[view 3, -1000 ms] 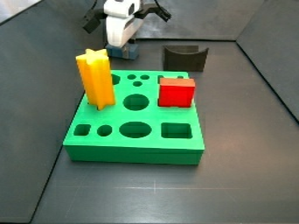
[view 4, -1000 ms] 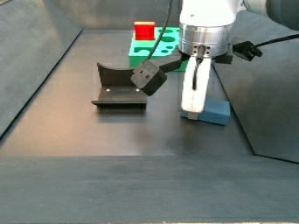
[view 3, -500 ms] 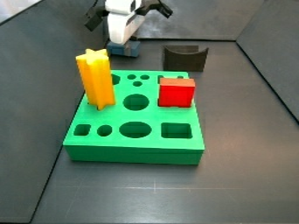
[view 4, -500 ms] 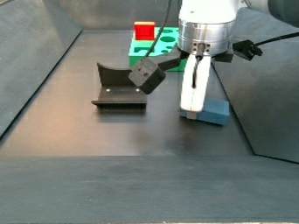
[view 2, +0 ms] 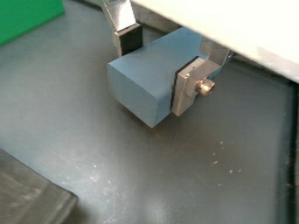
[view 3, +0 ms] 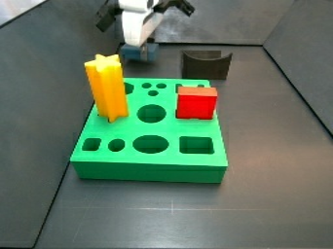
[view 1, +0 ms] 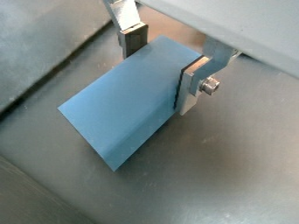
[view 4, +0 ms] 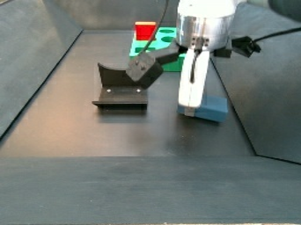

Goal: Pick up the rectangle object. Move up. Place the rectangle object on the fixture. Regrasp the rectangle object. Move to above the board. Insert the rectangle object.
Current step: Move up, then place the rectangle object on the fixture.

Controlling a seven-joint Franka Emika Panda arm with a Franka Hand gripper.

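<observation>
The rectangle object (view 4: 209,107) is a slate-blue block lying flat near the right wall. It also shows in a side view (view 3: 135,47) behind the board. My gripper (view 4: 194,48) is shut on the block. In both wrist views the silver fingers (view 1: 193,80) press the block (view 1: 128,109) from two sides, and the gripper (view 2: 158,63) sits over the block (view 2: 146,83). Its underside hangs just off the floor. The dark fixture (view 4: 118,88) with its scooped top stands apart from the block, and shows in a side view (view 3: 205,63) too. The green board (view 3: 150,146) lies beyond.
A yellow star post (view 3: 105,88) and a red cube (view 3: 197,101) stand in the board. The red cube (view 4: 144,32) and a corner of the board (view 4: 168,39) show behind the fixture. Dark walls enclose the floor; one wall runs close beside the block.
My gripper has risen a little with the rectangle object held in it. The fixture, board, star post and red cube have not moved.
</observation>
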